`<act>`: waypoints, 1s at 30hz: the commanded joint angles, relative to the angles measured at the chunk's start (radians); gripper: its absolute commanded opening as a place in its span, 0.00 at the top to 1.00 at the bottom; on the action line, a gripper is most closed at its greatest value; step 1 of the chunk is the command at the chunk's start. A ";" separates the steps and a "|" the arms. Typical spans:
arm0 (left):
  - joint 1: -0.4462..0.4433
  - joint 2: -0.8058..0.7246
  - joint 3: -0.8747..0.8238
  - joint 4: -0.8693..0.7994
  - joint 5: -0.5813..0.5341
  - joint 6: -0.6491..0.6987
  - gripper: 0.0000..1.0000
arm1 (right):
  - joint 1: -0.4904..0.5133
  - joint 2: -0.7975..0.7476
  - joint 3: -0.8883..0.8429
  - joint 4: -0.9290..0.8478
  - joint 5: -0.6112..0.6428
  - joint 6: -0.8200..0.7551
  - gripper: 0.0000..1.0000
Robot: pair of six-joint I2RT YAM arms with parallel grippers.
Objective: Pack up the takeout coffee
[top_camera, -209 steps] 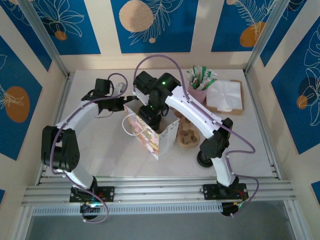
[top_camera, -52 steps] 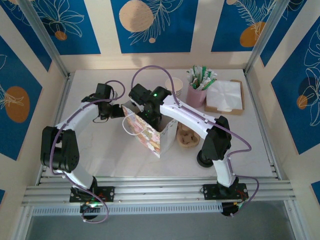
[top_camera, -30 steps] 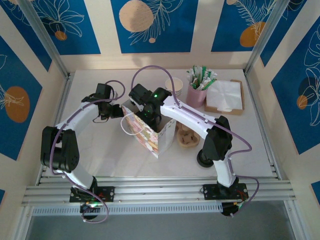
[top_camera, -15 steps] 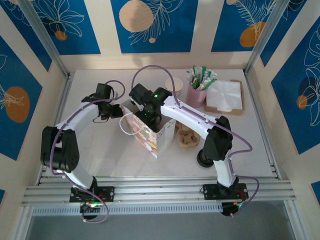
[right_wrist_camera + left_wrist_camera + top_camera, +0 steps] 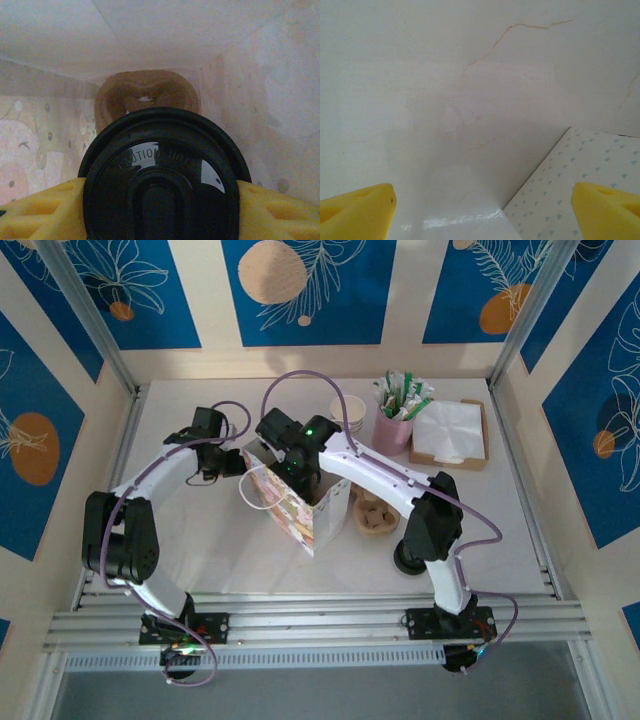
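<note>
Takeout coffee (image 5: pixel 160 165) down inside paper bag (image 5: pixel 300 508) — right gripper (image 5: pixel 160 212) pinching it, apparently just under the lid.
Light, thin-walled, likely crushable — grip its 2 sides gently, upright. Left gripper (image 5: pixel 480 207) spread, empty, beside bag.

We count one paper bag (image 5: pixel 290 512), one coffee cup (image 5: pixel 160 190) with a black lid, one pink cup (image 5: pixel 393 432) at one o'clock, one napkin tray (image 5: pixel 450 462), one bowl (image 5: pixel 377 518) and one stack of cups (image 5: pixel 351 411).

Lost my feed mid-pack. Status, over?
Jaws of left gripper open, empty, beside paper bag. Jaws of right gripper shut on takeout coffee, inside bag. Brown item deeper in bag, ahead of coffee.
</note>
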 commanded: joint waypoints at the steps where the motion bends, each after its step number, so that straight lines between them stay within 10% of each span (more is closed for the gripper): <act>1: 0.000 0.010 0.018 -0.023 0.018 0.011 0.09 | 0.012 0.110 -0.039 -0.124 -0.039 0.035 0.47; 30: -0.001 0.001 0.013 -0.020 0.010 0.012 0.10 | 0.025 0.108 -0.093 -0.115 -0.123 0.081 0.47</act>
